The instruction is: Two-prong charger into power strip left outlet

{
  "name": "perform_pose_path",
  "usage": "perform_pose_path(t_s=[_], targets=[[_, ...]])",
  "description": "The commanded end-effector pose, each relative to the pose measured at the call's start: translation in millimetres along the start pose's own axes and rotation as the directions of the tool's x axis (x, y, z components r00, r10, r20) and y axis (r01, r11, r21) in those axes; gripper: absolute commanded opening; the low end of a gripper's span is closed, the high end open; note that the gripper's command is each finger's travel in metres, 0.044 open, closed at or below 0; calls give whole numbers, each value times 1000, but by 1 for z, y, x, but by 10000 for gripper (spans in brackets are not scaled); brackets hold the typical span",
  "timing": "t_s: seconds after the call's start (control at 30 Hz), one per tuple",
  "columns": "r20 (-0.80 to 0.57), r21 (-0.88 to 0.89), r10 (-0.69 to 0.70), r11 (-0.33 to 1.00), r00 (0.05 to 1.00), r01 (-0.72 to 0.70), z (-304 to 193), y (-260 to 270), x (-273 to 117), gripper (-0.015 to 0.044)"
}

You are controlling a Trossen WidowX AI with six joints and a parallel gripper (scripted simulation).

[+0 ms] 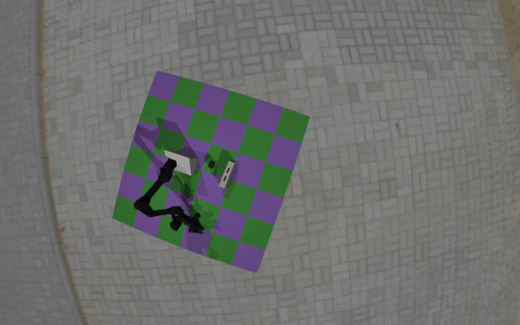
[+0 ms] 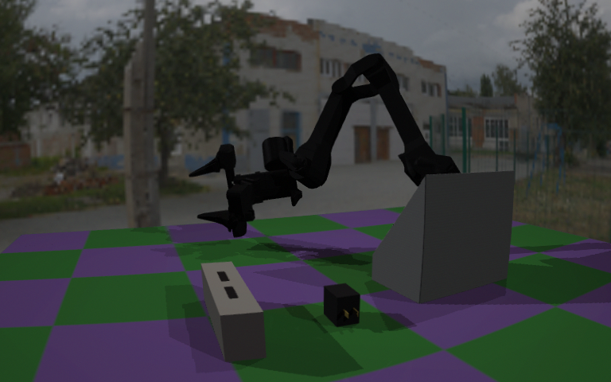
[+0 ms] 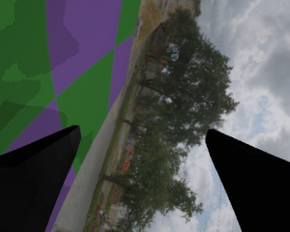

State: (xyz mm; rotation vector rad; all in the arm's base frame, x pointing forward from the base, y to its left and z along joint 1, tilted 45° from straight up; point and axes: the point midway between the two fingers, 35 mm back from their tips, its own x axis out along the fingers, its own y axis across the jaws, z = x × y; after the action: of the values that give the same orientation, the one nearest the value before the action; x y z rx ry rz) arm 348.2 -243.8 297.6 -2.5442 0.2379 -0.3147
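Top view: Locate charger [image 1: 211, 164] [image 2: 341, 305] on mat [image 1: 271, 170] [image 2: 536, 341] [image 3: 84, 26], between wedge [image 1: 184, 164] [image 2: 467, 231] and strip [image 1: 223, 183] [image 2: 243, 331], touching neither. Note gripper [image 1: 203, 229] [image 2: 193, 196] [image 3: 144, 133] well apart from both, at far end of folded arm [image 1: 156, 191] [image 2: 321, 132]. Treat as approach stage, with pickup and insertion not yet done; presumably placed loose near strip for a short transfer after grasping.

Exterior view: Observe slots [image 2: 231, 292] in upper face of strip, probably set upward to admit a straight downward push. Compare prongs [image 2: 345, 313], projecting sideways from charger, low on body. Expect to reorient charger prongs-down before insertion. Read gripper as raised above mat, fingers spread one above the other, aimed away from charger; likely needing a swing back and a downward tilt. Confirm left outlet before alignment; not certain from this angle. Guard against tilt at the shutter, liable to block one prong.

Wrist view: Verify fingers wide apart, with nothing between. Find neither charger nor strip in sight; re-aim before closing
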Motion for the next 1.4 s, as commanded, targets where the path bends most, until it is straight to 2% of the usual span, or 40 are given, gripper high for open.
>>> perform_pose_path(t_s=[0.0,0.67,1.37], targets=[[44,88,16,996,999,-20,19,-3,10,440],[298,414,100,882,949,-223,122,-22,40,440],[571,522,181,673,801,-524,238,-55,32,440]])
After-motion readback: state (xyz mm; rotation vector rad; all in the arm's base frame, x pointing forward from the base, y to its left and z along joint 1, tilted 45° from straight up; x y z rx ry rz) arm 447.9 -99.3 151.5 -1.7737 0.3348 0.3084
